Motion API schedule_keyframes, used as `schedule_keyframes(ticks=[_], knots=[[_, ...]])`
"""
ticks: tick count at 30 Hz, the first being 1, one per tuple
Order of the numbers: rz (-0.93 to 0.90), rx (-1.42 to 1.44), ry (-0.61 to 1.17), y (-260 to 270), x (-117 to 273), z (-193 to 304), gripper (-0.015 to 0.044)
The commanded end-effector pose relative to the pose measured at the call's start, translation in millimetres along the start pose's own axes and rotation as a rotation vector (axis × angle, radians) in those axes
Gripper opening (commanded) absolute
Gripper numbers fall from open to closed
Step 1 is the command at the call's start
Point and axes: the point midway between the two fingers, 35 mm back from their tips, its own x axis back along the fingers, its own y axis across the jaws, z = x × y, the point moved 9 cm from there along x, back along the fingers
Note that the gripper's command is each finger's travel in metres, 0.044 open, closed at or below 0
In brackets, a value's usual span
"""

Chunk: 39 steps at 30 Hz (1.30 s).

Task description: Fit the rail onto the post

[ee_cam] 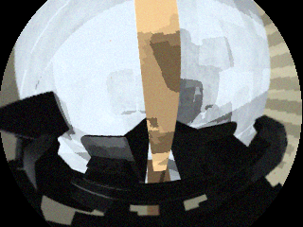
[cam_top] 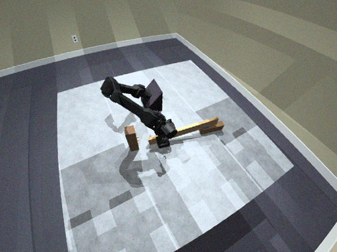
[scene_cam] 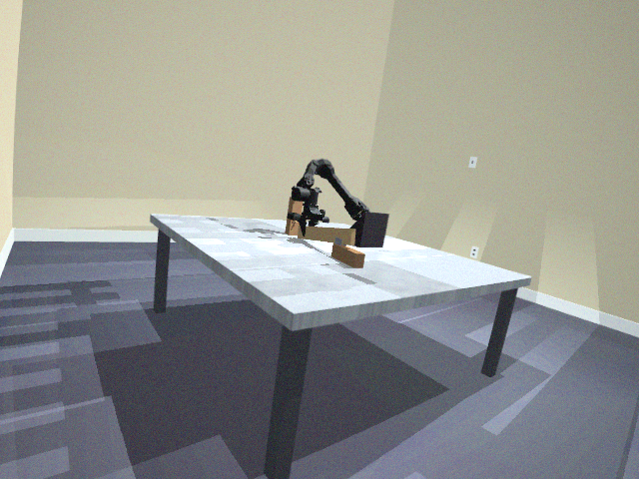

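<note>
Your arm bends down mid-table; gripper (cam_top: 163,141) is clamped on the rail (cam_top: 191,128) near its low end, short of the post (cam_top: 130,137).

On the table (scene_cam: 319,298) I count 1 robot arm (cam_top: 131,105), and it carries 1 gripper (cam_top: 163,141) with 2 fingers. There is 1 long wooden rail (cam_top: 191,128), 1 short wooden post (cam_top: 130,137) and 1 low footboard block (cam_top: 215,127). From the post 2 small pegs (cam_top: 138,138) stick out toward the rail. There is 1 bracket (scene_cam: 338,240), seen as a small grey piece on top of the block. Beside the arm stands 1 dark box (scene_cam: 372,229). The table shows 3 legs (scene_cam: 284,396) in the exterior view. On the walls I count 2 white outlets (scene_cam: 472,162) in the exterior view, and 1 in the top view.
</note>
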Motion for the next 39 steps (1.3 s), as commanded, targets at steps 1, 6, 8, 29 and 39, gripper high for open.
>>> schedule_keyframes(ticks=[1,6,8,29,39], knots=[[-0.002,0.001,0.003,1,-1,0,0.0],[-0.002,0.001,0.003,1,-1,0,0.0],[-0.002,0.001,0.003,0,-1,0,0.0],[-0.002,0.001,0.002,-1,11,0,0.0],[-0.002,0.001,0.002,-1,16,0,0.0]])
